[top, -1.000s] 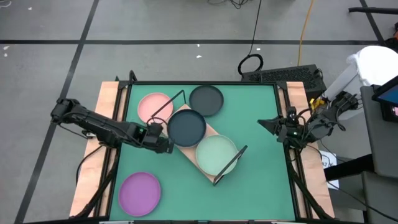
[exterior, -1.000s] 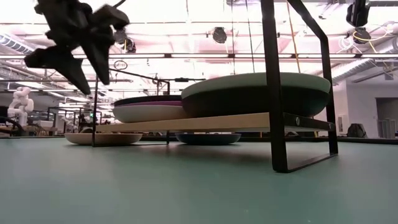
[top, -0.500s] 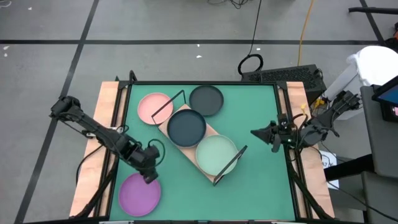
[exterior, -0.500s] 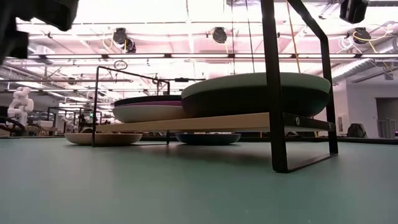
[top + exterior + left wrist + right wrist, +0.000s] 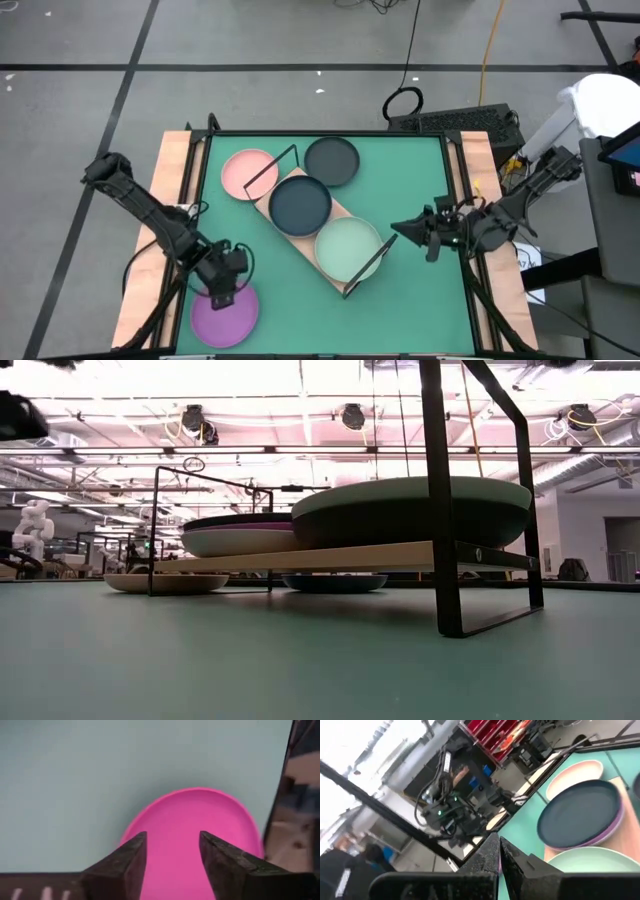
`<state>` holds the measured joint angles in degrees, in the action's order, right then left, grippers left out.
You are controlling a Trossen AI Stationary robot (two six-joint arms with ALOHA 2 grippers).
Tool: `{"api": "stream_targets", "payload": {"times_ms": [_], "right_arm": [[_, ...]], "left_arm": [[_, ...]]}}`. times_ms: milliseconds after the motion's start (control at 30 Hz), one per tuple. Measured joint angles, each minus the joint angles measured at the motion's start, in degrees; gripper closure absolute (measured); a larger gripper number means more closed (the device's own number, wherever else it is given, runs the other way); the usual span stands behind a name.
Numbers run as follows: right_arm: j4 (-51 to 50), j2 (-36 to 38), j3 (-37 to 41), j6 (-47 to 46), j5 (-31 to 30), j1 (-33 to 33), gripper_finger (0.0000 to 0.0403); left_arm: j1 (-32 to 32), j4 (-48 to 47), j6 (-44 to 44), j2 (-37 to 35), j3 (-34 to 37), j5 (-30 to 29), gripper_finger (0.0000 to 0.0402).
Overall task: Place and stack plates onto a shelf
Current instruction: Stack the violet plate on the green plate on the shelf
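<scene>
A purple plate lies flat on the green table near its near-left corner and shows magenta in the left wrist view. My left gripper hovers open over its far rim, both fingers on the inner side of that rim. The wooden shelf stands slantwise mid-table. It carries a dark plate on a purple one and a pale green plate. A pink plate and a dark plate rest on the table beyond it. My right gripper is shut, just right of the shelf's wire end.
The shelf's black wire frames rise at both of its ends, and the right gripper is close to the near one. Bare green table lies along the near edge and right side. Wooden borders flank the mat.
My left gripper has swung from beside the shelf's dark plate toward the table's near-left corner and now stands over the purple plate, pointing down. My right gripper has moved from the right edge toward the shelf's near wire end. No plate has moved.
</scene>
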<state>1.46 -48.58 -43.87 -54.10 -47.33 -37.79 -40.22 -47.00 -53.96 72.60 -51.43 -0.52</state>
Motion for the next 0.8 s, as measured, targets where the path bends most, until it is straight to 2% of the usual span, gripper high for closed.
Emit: {"api": "stream_targets", "payload": {"times_ms": [200, 333, 500, 800], "right_arm": [[-6.0, -3.4, -6.6, 0.6, 1.2, 0.0, 0.0403], [-8.1, -5.3, -10.0, 1.0, 1.5, 0.0, 0.0403], [-10.9, -7.2, -13.3, 1.0, 1.5, 0.0, 0.0403], [-11.2, -7.7, -14.0, 0.2, 2.6, 0.0, 0.0403]], "left_arm": [[-2.6, -0.5, 11.4, 0.0, 0.3, -7.1, 0.014], [-2.6, -0.3, 14.7, 0.0, 2.3, -7.5, 0.0104], [-2.6, 0.6, 16.0, 0.0, 6.0, -6.0, 0.0105], [-2.6, 6.8, 16.0, 0.0, 12.5, -4.0, 0.0147]]}}
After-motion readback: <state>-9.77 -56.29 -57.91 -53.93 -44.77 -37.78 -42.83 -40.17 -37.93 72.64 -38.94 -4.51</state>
